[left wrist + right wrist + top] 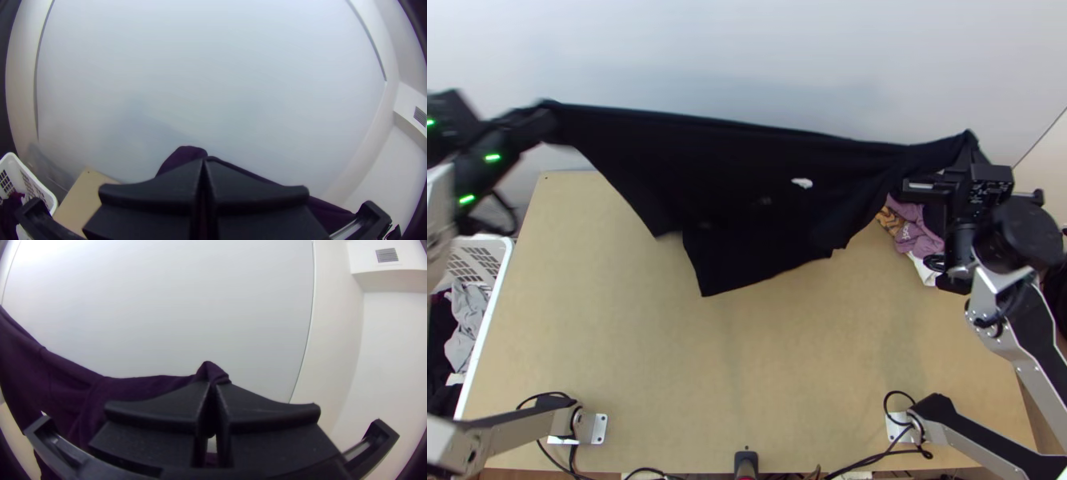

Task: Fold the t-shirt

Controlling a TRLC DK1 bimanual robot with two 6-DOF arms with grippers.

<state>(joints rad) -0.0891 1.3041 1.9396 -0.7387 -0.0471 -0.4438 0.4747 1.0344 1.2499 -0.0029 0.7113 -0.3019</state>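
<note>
Clothes [464,316] in white basket [477,254]

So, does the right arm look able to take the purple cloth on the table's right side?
Probably not: the right hand is shut on the black t-shirt, and likely must release it to take the purple cloth.

Black t-shirt [735,172], stretched wide, hanging above wooden table

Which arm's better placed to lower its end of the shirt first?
Left, I'd say: the top view shows bare table just below the left claw, loose clothes near the right claw.
</note>
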